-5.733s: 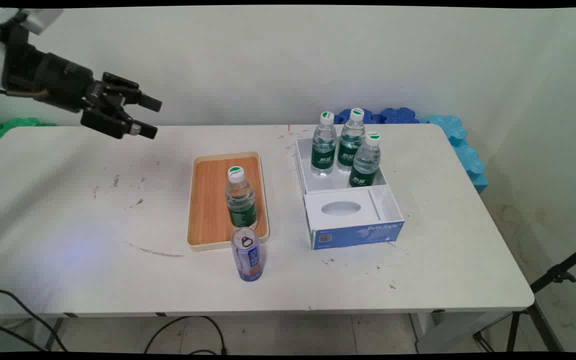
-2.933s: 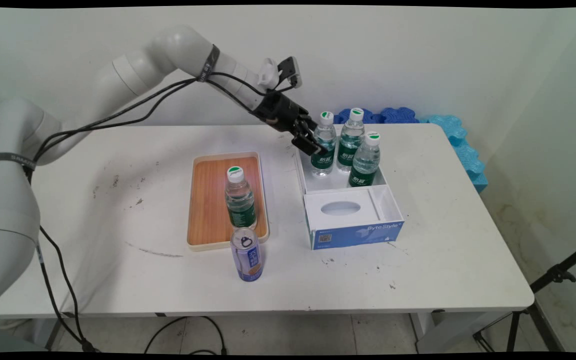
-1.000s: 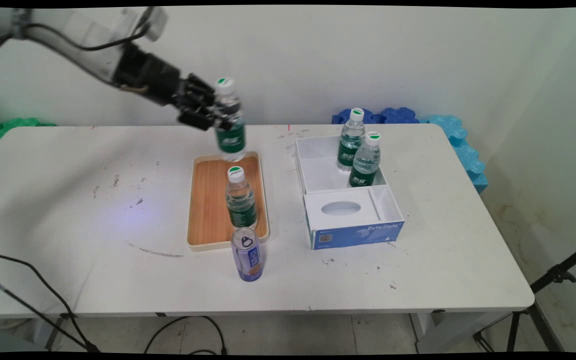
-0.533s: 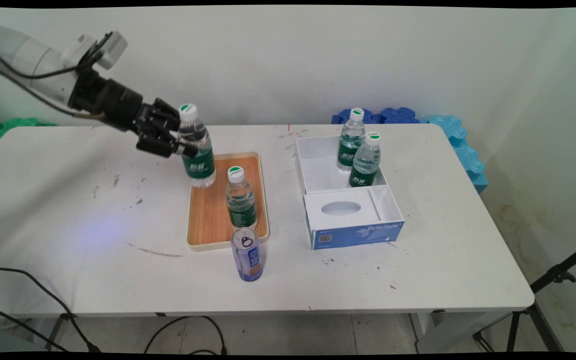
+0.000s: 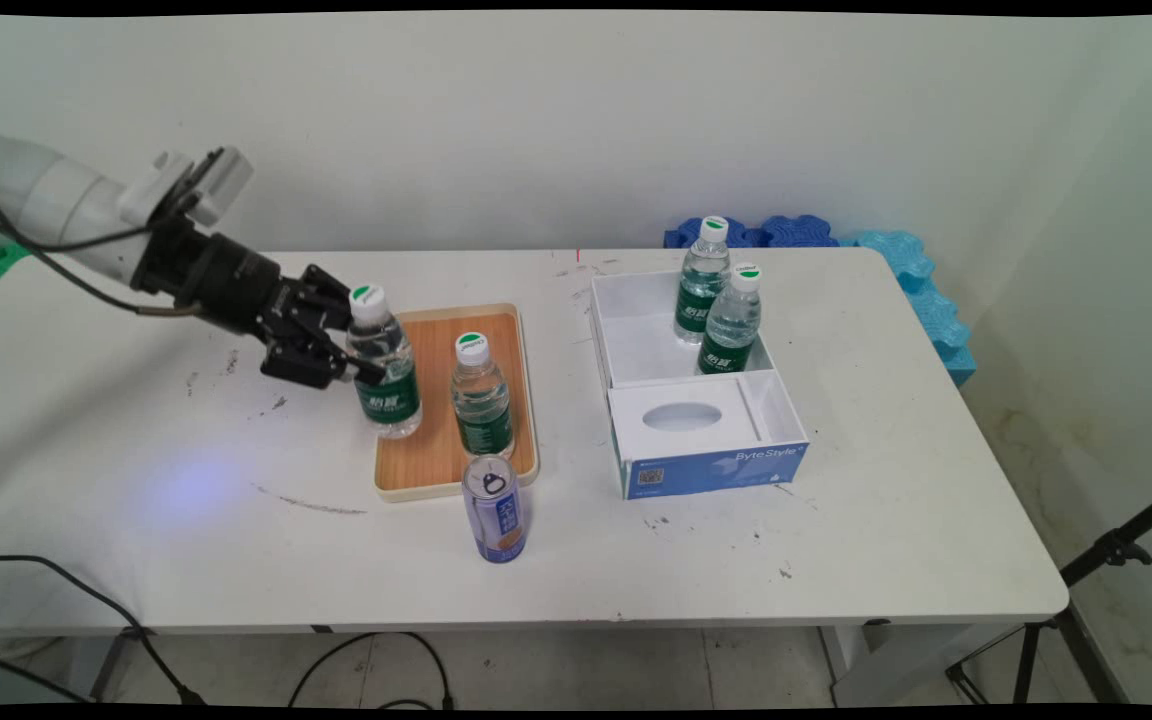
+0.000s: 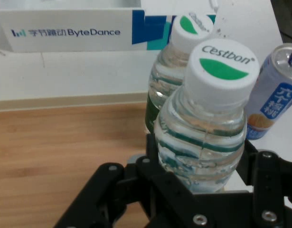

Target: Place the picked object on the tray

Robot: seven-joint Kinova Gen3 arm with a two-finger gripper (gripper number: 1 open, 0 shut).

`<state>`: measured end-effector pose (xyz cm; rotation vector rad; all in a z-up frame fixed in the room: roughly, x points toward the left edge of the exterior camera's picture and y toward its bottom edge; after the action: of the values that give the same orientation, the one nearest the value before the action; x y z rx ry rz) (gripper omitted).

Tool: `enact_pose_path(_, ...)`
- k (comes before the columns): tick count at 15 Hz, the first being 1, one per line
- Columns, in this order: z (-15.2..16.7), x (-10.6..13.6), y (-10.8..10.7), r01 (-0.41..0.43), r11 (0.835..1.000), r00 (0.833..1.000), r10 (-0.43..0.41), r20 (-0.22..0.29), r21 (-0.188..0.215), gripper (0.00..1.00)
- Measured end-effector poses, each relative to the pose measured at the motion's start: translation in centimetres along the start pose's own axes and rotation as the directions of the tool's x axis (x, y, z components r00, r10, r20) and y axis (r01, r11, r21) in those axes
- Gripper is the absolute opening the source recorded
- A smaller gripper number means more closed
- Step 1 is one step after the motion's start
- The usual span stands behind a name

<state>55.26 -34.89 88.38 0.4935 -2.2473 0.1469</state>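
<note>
Gripping the water bottle (image 5: 385, 365) over the tray's (image 5: 436, 400) left edge, my closed hand (image 5: 341, 350) risked tipping it onto the rim or knocking the neighbouring bottle (image 5: 481, 398).

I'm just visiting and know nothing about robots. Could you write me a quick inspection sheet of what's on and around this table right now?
Surface: white table, scuffed with dark marks.
Things: wooden tray with a standing water bottle; a second, held bottle at the tray's left edge; whether it touches the tray cannot be told. White box with two more bottles in its far compartment.
Clutter: blue drink can upright, just off the tray's near edge.
Gripper: gripper shut on the held bottle.
Cables: black cables hang along the arm; more under the table.
Surroundings: blue foam pieces behind the table; tripod leg at right.
</note>
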Motion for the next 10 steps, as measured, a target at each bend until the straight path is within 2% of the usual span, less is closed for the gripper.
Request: enact_pose_path(10, 4.1, -2.3, 0.6, 0.024, 0.999, 1.0, -0.024, 0.005, 0.034, 0.0)
